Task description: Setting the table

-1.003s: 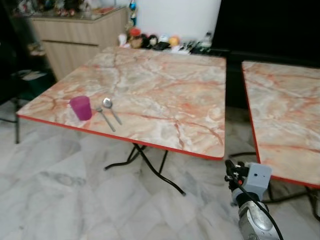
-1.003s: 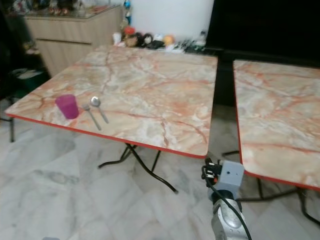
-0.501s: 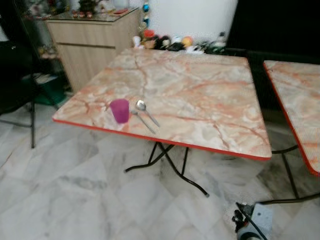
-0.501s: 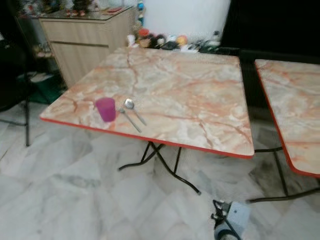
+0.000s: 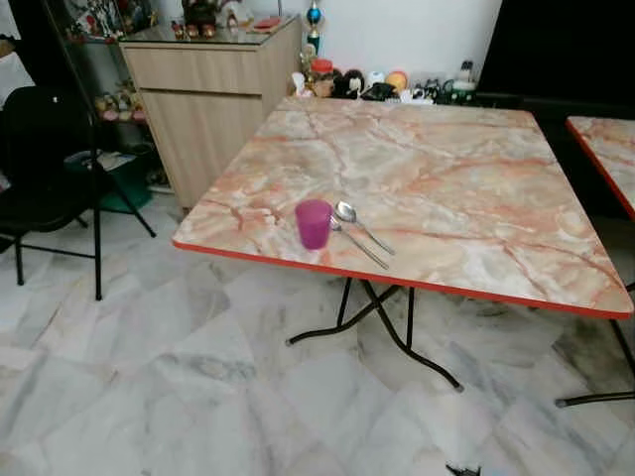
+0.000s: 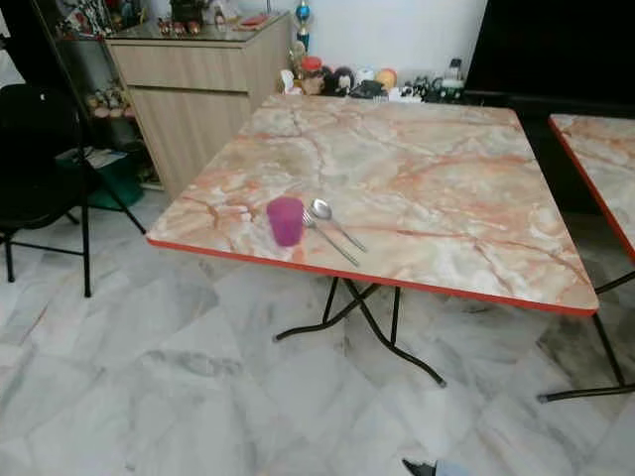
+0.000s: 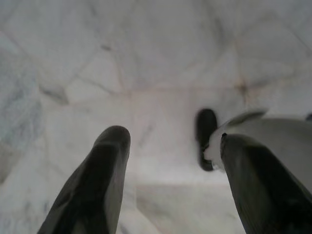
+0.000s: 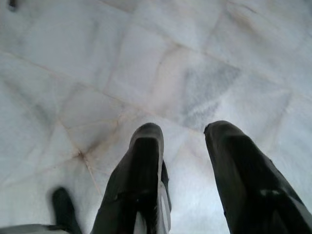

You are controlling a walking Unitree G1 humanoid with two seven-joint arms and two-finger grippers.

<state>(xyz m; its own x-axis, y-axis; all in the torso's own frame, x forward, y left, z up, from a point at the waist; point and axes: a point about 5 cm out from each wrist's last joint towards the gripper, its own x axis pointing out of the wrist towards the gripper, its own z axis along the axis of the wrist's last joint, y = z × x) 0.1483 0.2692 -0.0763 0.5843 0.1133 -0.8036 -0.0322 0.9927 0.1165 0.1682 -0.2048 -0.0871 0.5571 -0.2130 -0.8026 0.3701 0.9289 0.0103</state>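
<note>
A purple cup (image 5: 314,223) stands near the front left edge of the marble table (image 5: 476,188), which has a red rim. Just right of the cup lie a spoon (image 5: 346,211) and a fork (image 5: 362,248), side by side and angled toward the front. Both arms hang low, away from the table. In the left wrist view my left gripper (image 7: 173,139) is open over the marble floor, with nothing between its fingers. My right gripper (image 8: 184,129) is open too, also over bare floor tiles.
A black chair (image 5: 40,149) stands at the left and a wooden cabinet (image 5: 213,89) behind it. Small ornaments (image 5: 377,84) line the wall past the table's far edge. A second marble table (image 5: 607,149) is at the right. Folding legs (image 5: 397,332) stand under the table.
The camera has swung, so the table now sits further right and the chair has come into view. The right arm has dropped from the lower right to the bottom edge.
</note>
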